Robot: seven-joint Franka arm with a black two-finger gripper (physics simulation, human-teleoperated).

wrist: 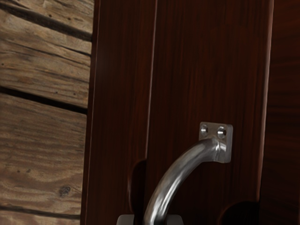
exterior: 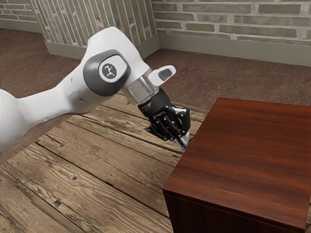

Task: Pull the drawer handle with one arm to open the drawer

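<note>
A dark red wooden cabinet (exterior: 248, 155) stands at the exterior view's right. My black gripper (exterior: 184, 141) reaches its near face just under the top edge. In the wrist view the drawer front (wrist: 211, 70) is a dark wood panel with a curved metal handle (wrist: 187, 168), screwed on by a small plate (wrist: 216, 133). The handle bar runs down into my hand, where pale fingertips (wrist: 125, 219) show close on either side of it. The gripper looks shut on the handle. The drawer is shut.
The cabinet sits on a plank floor (exterior: 87, 165). Brick and panelled walls (exterior: 228, 19) run along the back. My white arm (exterior: 73, 97) comes in from the exterior view's left, low over the planks.
</note>
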